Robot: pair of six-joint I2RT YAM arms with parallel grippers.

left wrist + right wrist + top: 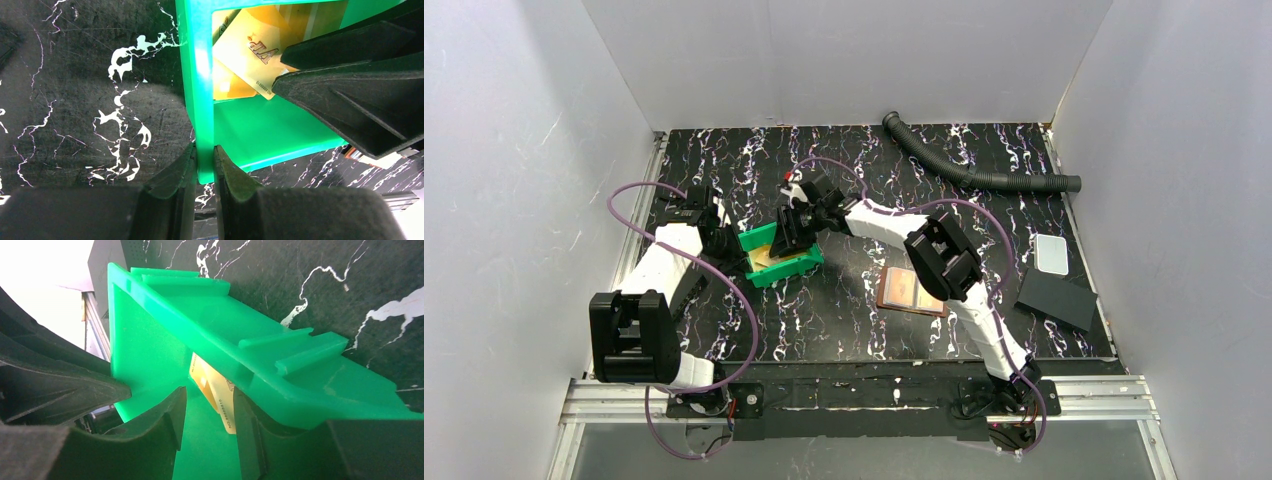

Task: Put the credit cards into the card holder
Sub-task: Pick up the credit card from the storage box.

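The credit cards lie loose inside the green bin, directly ahead of the right gripper. Its jaws stand apart, and one yellow card appears in the gap, not gripped. The left gripper is clamped on the bin wall; we judge this steadies the bin. The card holder lies open to the right of the right gripper, partly covered by that arm. We cannot count the cards.

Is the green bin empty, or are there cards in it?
Not empty. The left wrist view shows yellowish credit cards lying inside the green bin, one of them printed VIP.
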